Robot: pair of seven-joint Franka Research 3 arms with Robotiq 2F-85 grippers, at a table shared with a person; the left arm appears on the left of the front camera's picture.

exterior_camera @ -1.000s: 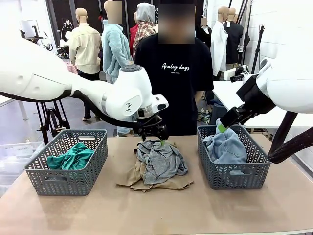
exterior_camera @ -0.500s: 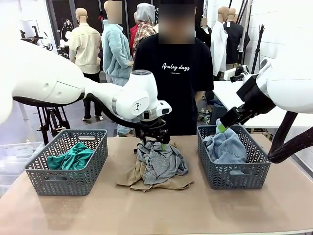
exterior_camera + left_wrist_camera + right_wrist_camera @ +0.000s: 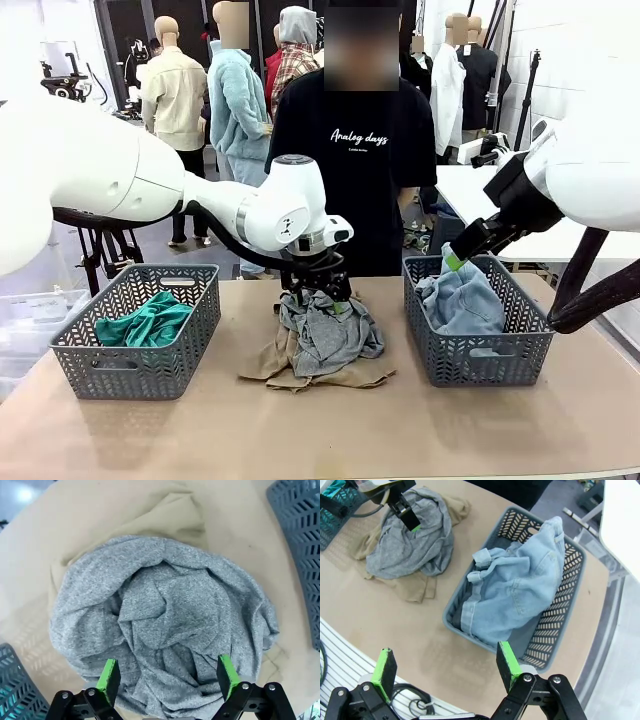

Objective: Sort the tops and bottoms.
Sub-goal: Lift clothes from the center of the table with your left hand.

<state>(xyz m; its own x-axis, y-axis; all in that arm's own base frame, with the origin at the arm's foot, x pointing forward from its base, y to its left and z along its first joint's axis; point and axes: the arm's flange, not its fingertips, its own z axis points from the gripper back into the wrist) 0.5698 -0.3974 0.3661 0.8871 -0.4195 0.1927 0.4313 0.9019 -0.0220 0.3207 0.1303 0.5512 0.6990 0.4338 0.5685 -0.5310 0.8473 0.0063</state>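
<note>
A crumpled grey top [image 3: 330, 335] lies mid-table on a khaki top [image 3: 270, 368]. My left gripper [image 3: 318, 297] hovers open at the grey top's far edge. In the left wrist view, that gripper [image 3: 167, 672] has its green pads spread just above the grey top [image 3: 165, 625], and khaki cloth [image 3: 180, 515] shows beyond. A teal top [image 3: 148, 322] lies in the left basket [image 3: 130, 370]. The denim bottoms [image 3: 462, 300] fill the right basket [image 3: 480, 362]. My right gripper [image 3: 452, 262] hangs open above them. The right wrist view shows it [image 3: 445, 659] holding nothing, high over the bottoms [image 3: 520, 590].
A person in a black T-shirt [image 3: 360, 150] stands at the table's far side, hands off the table. Bare tabletop [image 3: 330, 430] stretches in front of the pile and baskets. A white table [image 3: 470, 190] stands behind on the right.
My left gripper has come down and a little to the right, from above the pile's back to right over the grey top. The right arm has stayed still.
</note>
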